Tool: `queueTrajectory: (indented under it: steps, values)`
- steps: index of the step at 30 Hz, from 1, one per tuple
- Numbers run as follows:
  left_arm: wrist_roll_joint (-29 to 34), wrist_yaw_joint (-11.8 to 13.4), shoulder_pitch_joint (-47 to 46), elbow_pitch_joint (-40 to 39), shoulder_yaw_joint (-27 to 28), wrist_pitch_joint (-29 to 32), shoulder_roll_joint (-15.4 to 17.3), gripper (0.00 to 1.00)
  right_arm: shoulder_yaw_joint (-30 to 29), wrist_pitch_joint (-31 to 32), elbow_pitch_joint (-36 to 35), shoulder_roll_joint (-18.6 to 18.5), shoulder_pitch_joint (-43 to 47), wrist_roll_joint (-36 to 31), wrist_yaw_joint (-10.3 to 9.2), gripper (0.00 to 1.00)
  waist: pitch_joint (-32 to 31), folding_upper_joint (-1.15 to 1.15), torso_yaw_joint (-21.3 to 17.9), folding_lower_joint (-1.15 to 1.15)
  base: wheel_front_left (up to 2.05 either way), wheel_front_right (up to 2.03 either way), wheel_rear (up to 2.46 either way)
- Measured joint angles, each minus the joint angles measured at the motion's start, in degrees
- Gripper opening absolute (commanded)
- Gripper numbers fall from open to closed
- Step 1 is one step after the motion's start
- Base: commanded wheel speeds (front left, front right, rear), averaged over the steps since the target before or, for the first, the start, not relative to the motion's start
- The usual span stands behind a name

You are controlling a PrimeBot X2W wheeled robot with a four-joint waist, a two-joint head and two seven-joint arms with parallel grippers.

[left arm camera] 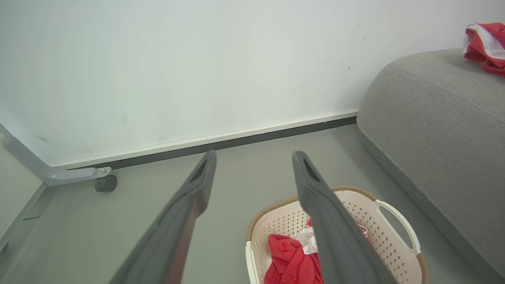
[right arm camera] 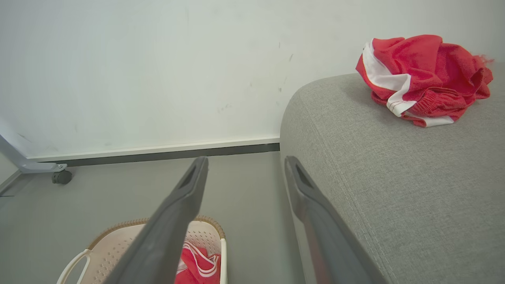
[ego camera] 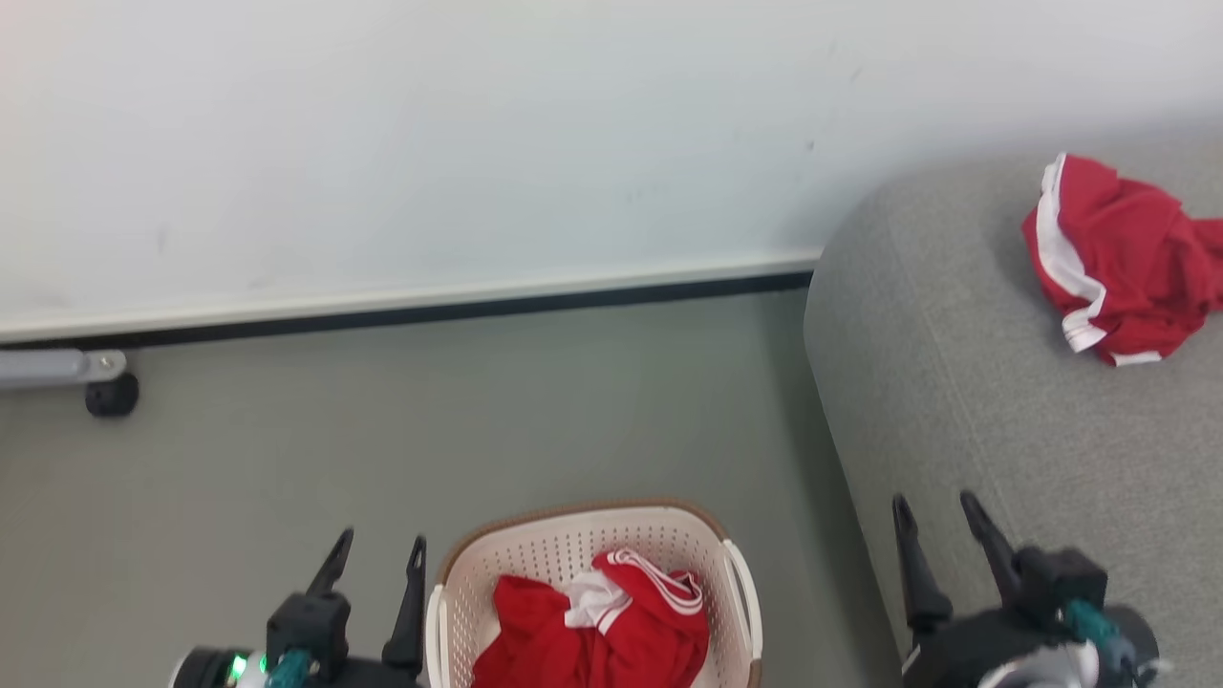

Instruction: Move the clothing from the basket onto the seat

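On seat [ego camera: 955, 401] and in basket [ego camera: 573, 535], crumpled red-white clothing [ego camera: 1118, 258]; left gripper [ego camera: 382, 537], right gripper [ego camera: 933, 497] released.

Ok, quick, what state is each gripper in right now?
Left gripper: open, holding nothing, beside the basket.
Right gripper: open, holding nothing, by the seat edge.

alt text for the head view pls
A cream laundry basket on the floor holds red clothing; another red garment lies on the grey seat at right. The left hand and right hand are open and empty.
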Motion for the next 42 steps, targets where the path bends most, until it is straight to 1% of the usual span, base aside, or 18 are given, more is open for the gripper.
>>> queueTrajectory:
  steps: [3, 5, 7, 12, 19, 24, 35, 42]
  values:
    - [0.0, 0.0, 2.9, -0.2, 1.0, 0.0, -0.3, 1.00, -0.4, 0.0, -2.1, 0.0, 4.5, -0.4, -0.98, 1.00, -2.3, 0.01, 0.1, 0.00, 0.00, 0.00, 0.00]
    - [0.0, 0.0, 5.6, -0.9, 2.4, 0.0, -0.2, 1.00, -0.2, 0.0, -3.7, 0.0, 7.1, -0.4, -1.00, 1.00, -3.8, 0.01, 0.1, 0.00, 0.00, 0.00, 0.00]
    - [0.2, 0.0, 8.0, -1.6, 3.1, 0.0, -0.2, 1.00, -0.5, 0.0, -5.6, -0.1, 9.5, -0.6, -1.51, 1.00, -5.2, 0.00, 0.1, 0.00, 0.00, 0.00, 0.00]
    - [0.7, 0.0, 11.0, -4.7, 6.4, 0.0, -0.6, 1.00, -1.5, 0.0, -10.5, -0.7, 14.7, -1.1, -2.34, 1.00, -8.1, 0.00, 0.0, 0.00, 0.00, 0.00, 0.00]
    - [2.5, 0.0, 12.3, -7.9, 8.9, 0.0, -1.2, 1.00, -2.6, 0.0, -14.9, -0.9, 16.8, -1.4, -2.94, 1.00, -8.8, 0.02, 0.0, 0.01, 0.00, 0.00, 0.00]
    - [3.3, 0.0, 13.3, -9.4, 9.6, 0.0, -1.6, 1.00, -3.1, 0.0, -17.1, -0.9, 17.4, -1.7, -3.21, 1.00, -8.7, 0.01, 0.0, 0.01, 0.00, 0.00, 0.00]
    - [4.3, 0.0, 14.2, -11.5, 10.7, 0.0, -2.2, 1.00, -4.0, 0.0, -20.4, -1.1, 18.2, -2.2, -3.49, 1.00, -8.0, 0.01, 0.3, 0.01, 0.00, 0.00, 0.00]
    - [5.8, 0.0, 14.8, -13.0, 11.2, 0.0, -2.5, 1.00, -4.5, 0.0, -21.9, -1.5, 18.8, -2.5, -3.50, 1.00, -6.5, 0.02, 0.3, 0.01, 0.00, 0.00, 0.00]
